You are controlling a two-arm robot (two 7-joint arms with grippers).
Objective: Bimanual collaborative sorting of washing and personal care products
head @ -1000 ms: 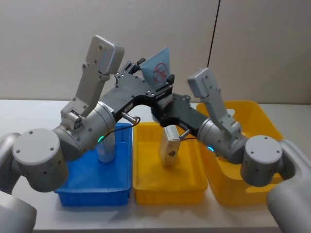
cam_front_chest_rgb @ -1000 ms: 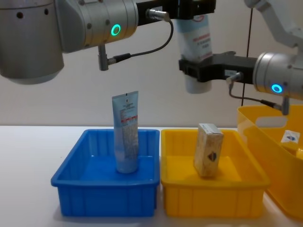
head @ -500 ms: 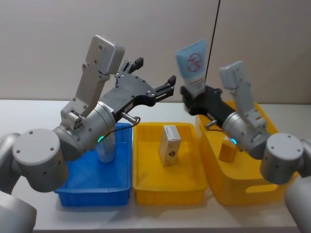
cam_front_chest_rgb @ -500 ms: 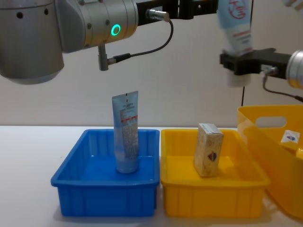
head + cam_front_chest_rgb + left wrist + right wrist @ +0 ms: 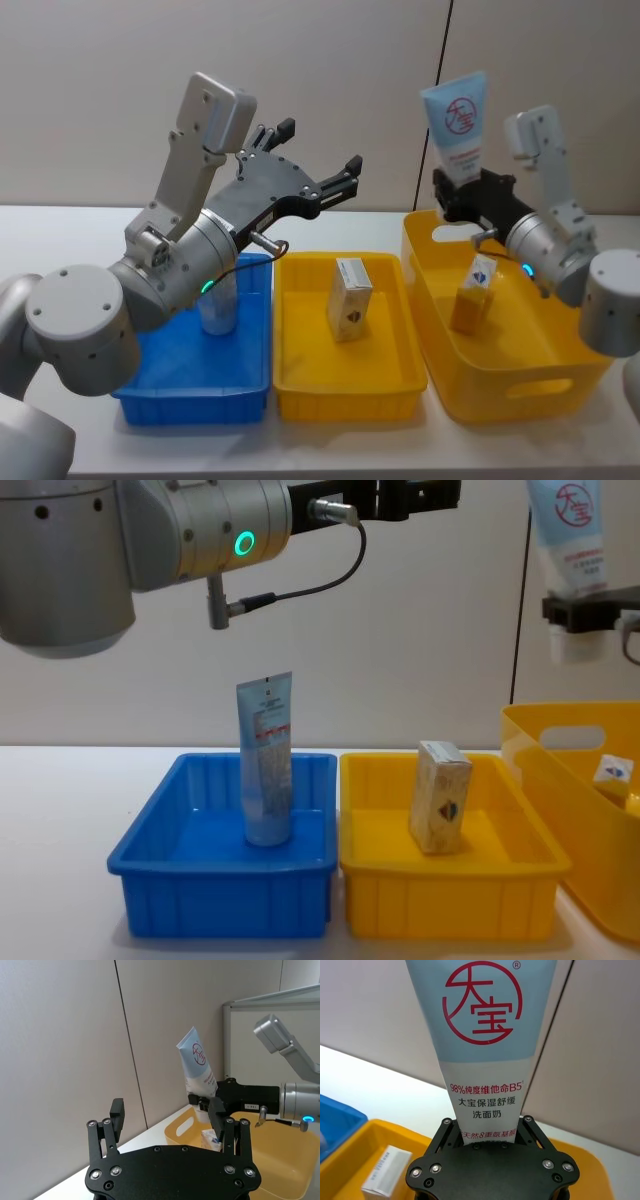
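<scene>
My right gripper (image 5: 470, 195) is shut on the lower end of a light-blue tube (image 5: 455, 125) with red print. It holds the tube upright, crimped end up, above the back left corner of the large yellow bin (image 5: 520, 385). The right wrist view shows the tube (image 5: 482, 1035) rising from between the fingers. My left gripper (image 5: 318, 148) stands open and holds nothing, raised above the gap between the blue bin (image 5: 190, 385) and the yellow tray (image 5: 345, 395). A second tube (image 5: 266, 760) stands in the blue bin. A beige box (image 5: 440, 797) stands in the yellow tray.
A small box (image 5: 473, 295) leans inside the large yellow bin, below the held tube. The three containers sit side by side on the white table, with a plain wall close behind them. A dark seam runs down the wall beside the right arm.
The right gripper has carried the tube to the right, away from the left gripper and over the large yellow bin. The left gripper let go of the tube and has stayed open in place.
</scene>
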